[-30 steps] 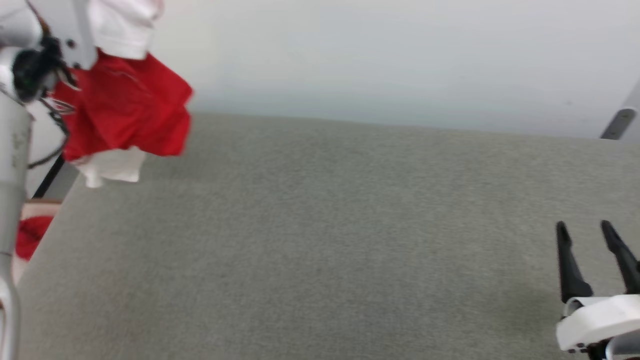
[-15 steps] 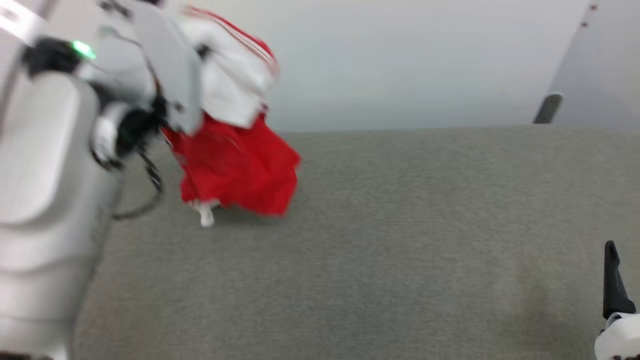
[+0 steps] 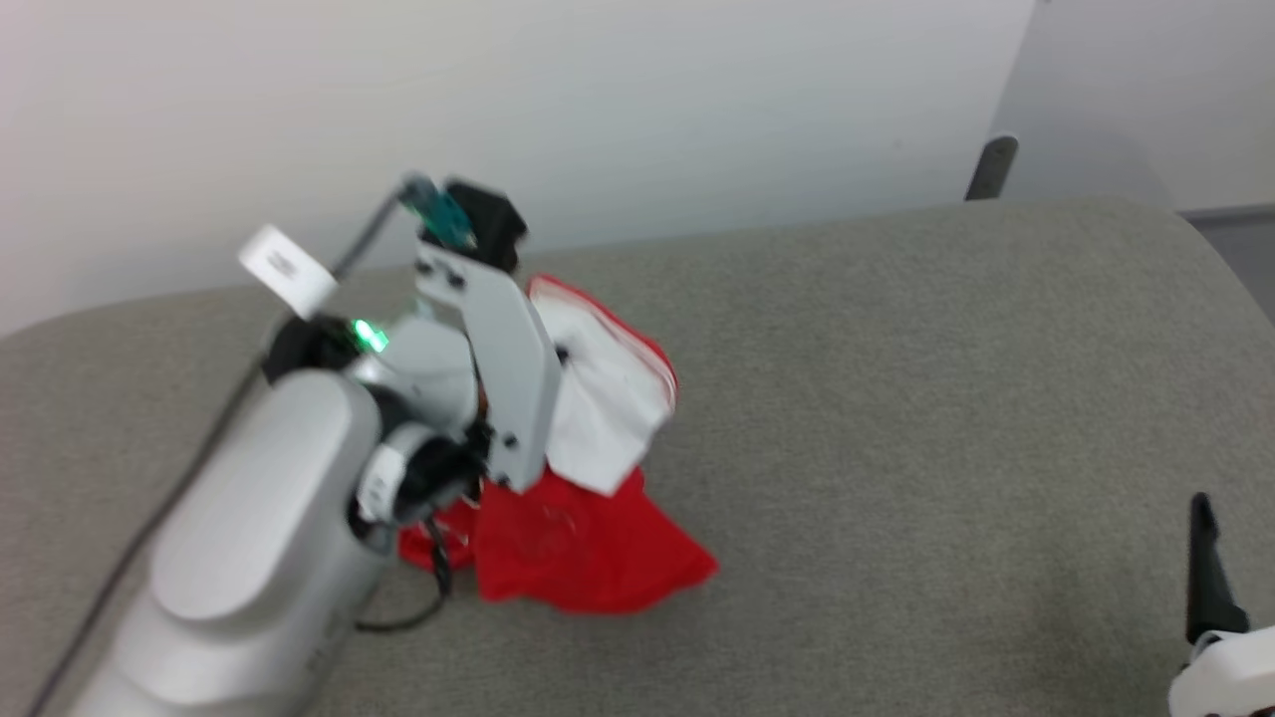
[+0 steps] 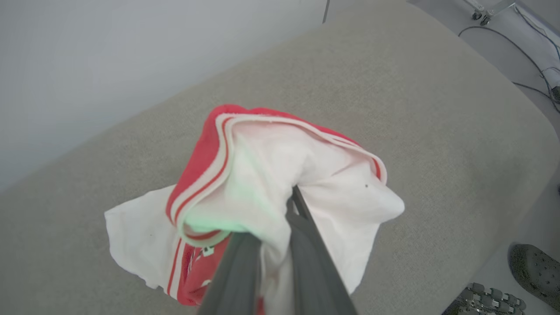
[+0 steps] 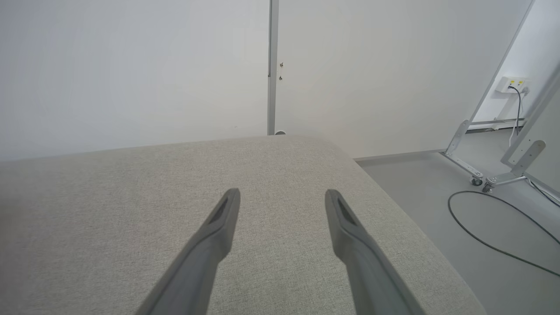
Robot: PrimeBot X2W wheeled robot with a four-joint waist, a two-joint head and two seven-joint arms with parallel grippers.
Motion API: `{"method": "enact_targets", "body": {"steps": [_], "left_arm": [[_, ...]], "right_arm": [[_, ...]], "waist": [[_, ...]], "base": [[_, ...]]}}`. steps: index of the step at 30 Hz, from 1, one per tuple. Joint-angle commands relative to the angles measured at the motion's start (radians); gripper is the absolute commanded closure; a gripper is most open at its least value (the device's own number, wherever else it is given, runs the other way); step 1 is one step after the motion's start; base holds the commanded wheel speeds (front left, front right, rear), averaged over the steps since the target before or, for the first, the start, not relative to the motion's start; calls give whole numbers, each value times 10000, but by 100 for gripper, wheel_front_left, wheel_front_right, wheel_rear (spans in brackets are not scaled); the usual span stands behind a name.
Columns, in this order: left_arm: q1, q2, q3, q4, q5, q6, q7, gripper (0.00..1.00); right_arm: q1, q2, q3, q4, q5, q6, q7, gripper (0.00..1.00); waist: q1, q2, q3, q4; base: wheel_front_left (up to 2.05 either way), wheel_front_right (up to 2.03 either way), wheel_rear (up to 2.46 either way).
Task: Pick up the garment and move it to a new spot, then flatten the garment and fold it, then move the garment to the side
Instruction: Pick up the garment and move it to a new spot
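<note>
My left gripper (image 4: 286,218) clamps the bunched red jersey with white sleeves and striped trim (image 3: 588,543), dangling over the grey fabric surface (image 3: 896,398). My right gripper (image 5: 282,199) hangs spread apart, empty.

Robotics test lab, bare white walls (image 5: 131,65), metal panel frame (image 5: 457,135) on castors (image 5: 476,180), grey fabric-covered worktable (image 5: 109,227), loose cable (image 5: 449,212) on smooth grey floor (image 5: 415,188), wall-mounted socket box (image 5: 512,83).
</note>
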Motion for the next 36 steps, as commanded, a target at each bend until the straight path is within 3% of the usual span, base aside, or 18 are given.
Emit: {"method": "enact_targets", "body": {"steps": [1, 13, 22, 23, 24, 25, 26, 27, 36], "left_arm": [[276, -122, -115, 123, -61, 38, -80, 100], [959, -633, -734, 2217, -34, -239, -489, 100], [802, -1077, -1174, 3825, 144, -685, -1003, 100], [799, -1110, -1231, 3959, 160, -736, -1049, 93], [793, -1154, -1259, 4083, 156, -794, -1091, 77], [760, -1212, -1272, 4181, 149, -858, -1203, 54], [716, -1270, -1286, 4272, 156, -920, -1275, 23], [687, -1319, -1277, 4348, 106, -979, -1364, 1], [594, -1340, -1101, 4445, -299, -1413, -1750, 0]], "right_arm": [[-174, 36, 89, 107, 59, -1, -72, 0], [-808, 58, 813, 866, 197, -1, -426, 0], [-1134, 64, 1092, 1339, 301, -1, -685, 0], [-1179, 64, 1113, 1372, 323, 1, -708, 0], [-1217, 63, 1135, 1397, 337, 1, -713, 0], [-1246, 63, 1165, 1428, 355, -1, -722, 0], [-1246, 53, 1184, 1462, 363, -1, -746, 0], [-1232, 41, 1211, 1501, 369, 1, -761, 0], [-814, -126, 1317, 1621, 406, 1, -650, 0]], "waist": [[0, 0, 222, -228], [0, 0, 858, -756], [0, 0, 1059, -938], [0, 0, 1049, -931], [0, 0, 1033, -921], [0, 0, 1006, -904], [0, 0, 968, -879], [0, 0, 909, -850], [0, 0, 11, -348]], "base": [[0, 0, 0], [0, 0, 0], [0, 0, 0], [0, 0, 0], [0, 0, 0], [0, 0, 0], [0, 0, 0], [0, 0, 0], [0, 0, 0]]}}
